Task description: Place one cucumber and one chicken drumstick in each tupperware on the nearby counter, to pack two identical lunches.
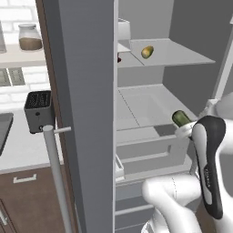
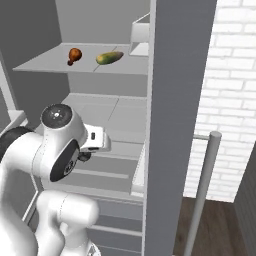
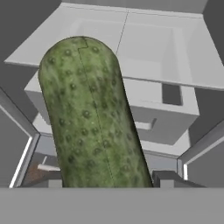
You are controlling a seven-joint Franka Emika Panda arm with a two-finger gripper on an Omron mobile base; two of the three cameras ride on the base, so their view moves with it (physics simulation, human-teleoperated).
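Setting: you are looking into an open grey fridge [image 2: 100, 115] with shelves and drawers, its door [image 1: 86, 91] swung out towards the base, white brick wall to either side.
Gripper: in the hand view you see its two dark tips low in the picture with the dark green cucumber [image 3: 92, 118] rising between them; the fingers are clamped on it, partly apart around its width.
Held cucumber: in the left base view you see its dark green end [image 1: 181, 118] poking up from the hand, in front of the middle shelf [image 1: 145, 107] and clear of it.
Below the hand: you see pale drawer fronts and a middle shelf with nothing touching the cucumber.
Upper shelf: further back you find a yellow-green mango [image 2: 109, 57] lying on its side, with the reddish-brown drumstick [image 2: 74, 55] just beside it, apart from it.
Counter: off to the left past the door you see the pale worktop [image 1: 18, 150] over brown cabinets, a black toaster [image 1: 39, 110] standing on it.
Wall shelf: above the toaster you see a jar [image 1: 30, 37] with brown contents.
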